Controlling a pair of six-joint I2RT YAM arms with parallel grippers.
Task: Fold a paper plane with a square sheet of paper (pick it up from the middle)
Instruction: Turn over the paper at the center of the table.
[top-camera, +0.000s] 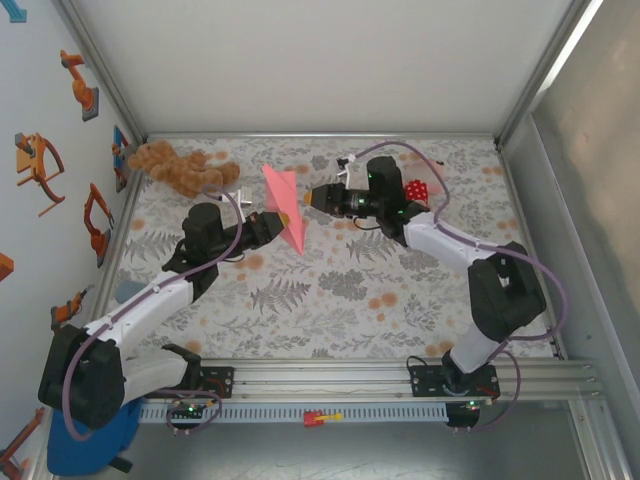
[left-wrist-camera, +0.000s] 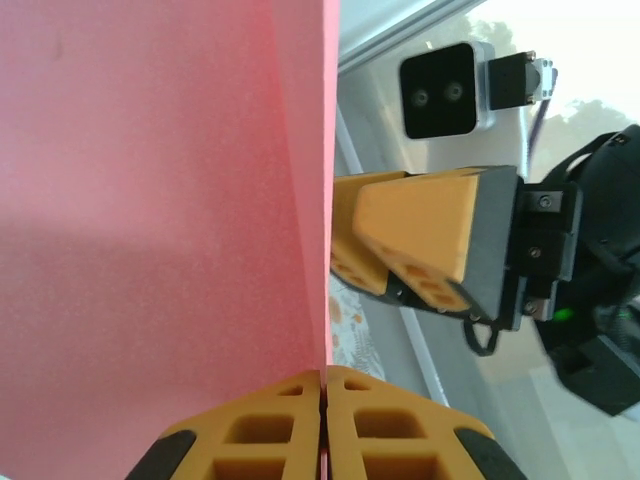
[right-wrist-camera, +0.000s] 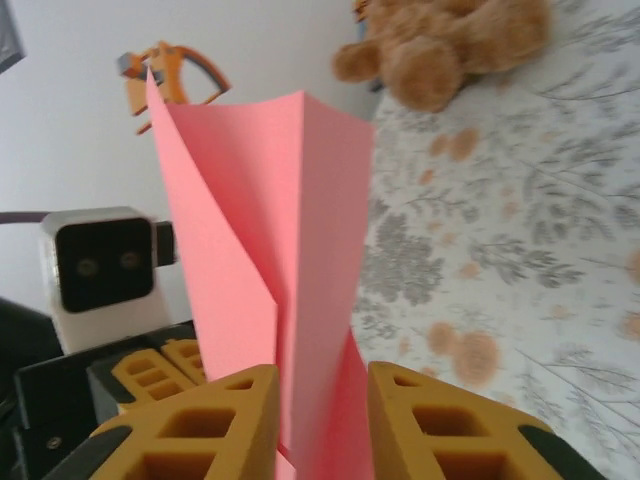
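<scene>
The salmon-pink sheet of paper (top-camera: 283, 203), folded into a long pointed shape with creases, hangs in the air over the middle of the table. My left gripper (top-camera: 277, 223) is shut on its lower edge; in the left wrist view the gripper (left-wrist-camera: 323, 385) pinches the paper (left-wrist-camera: 160, 200) between closed pads. My right gripper (top-camera: 306, 199) faces it from the right. In the right wrist view its fingers (right-wrist-camera: 322, 420) stand apart, with the folded paper (right-wrist-camera: 285, 220) rising between them without being clamped. The left fingers (right-wrist-camera: 160, 372) show just beyond the paper.
A brown plush toy (top-camera: 183, 168) lies at the back left of the floral tablecloth (top-camera: 330, 300). A red white-dotted cube (top-camera: 416, 190) sits behind the right arm. Metal frame walls ring the table.
</scene>
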